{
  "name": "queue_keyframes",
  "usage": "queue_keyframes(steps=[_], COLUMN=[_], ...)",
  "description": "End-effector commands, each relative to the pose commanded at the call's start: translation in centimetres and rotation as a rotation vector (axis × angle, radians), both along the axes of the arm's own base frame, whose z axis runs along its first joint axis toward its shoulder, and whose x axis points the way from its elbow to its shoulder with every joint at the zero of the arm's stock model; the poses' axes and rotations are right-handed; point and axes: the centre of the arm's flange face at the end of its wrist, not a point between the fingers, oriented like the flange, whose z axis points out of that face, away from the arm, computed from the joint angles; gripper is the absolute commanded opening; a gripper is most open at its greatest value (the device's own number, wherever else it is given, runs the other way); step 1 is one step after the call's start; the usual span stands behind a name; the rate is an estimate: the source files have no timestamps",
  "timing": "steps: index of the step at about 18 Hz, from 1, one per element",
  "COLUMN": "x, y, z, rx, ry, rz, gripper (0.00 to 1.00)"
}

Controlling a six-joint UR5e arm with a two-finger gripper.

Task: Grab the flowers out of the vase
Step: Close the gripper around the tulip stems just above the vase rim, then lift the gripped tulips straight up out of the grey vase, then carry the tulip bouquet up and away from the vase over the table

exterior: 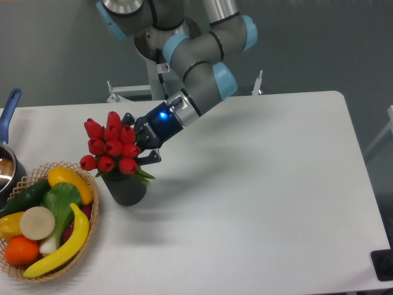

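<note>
End effector [136, 140]: black two-finger unit with a blue light glowing on its body, reaching down and leftward from the grey and light-blue jointed arm [199, 61]. Its fingers are drawn in narrow against the right side of the bunch of red tulip buds with short green leaves [110, 146]; one finger shows at the top right of the cluster, the other at its lower right edge, and they appear clamped on the bunch, though the contact itself is partly hidden by the buds. The flowers sit bunched tight, leaning a little to the left, with the stems still down in the mouth of the dark grey ribbed cylindrical vase [126, 190]. A few green leaves poke out to the right at the vase rim. Vase stands upright on the white bench [264, 184], left of centre. Just beside the vase to the left: round wicker basket [92, 227] holding a yellow banana, yellow pepper, green leafy vegetable, dark green cucumber, an orange and a pale round slice. At the far left edge, a metal pot with a blue handle [10, 110], only partly in view. Grey wall behind.
</note>
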Motion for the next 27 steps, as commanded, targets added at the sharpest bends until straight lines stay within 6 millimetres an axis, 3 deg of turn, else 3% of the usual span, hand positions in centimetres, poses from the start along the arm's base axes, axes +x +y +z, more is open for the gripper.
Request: queue_keyframes(steps=[3,7,14,18,24,27], x=[-0.1,-0.3,-1.4,-3.4,-5.0,-6.6], y=[-0.3,-0.9,-1.1,-1.1,-1.5,-2.1], z=[0.9,4.2,8.4,11.9,14.8,17.1], rx=[-0.027,-0.043,-0.038,-0.027,0.014,0.063], ry=[-0.046,-0.092,-0.159,-0.217,-0.221,-0.224], rz=[0.029,0.076,0.124,0.167,0.183,0.193], gripper=[0.02,0.02,0.02,0.02,0.02,0.03])
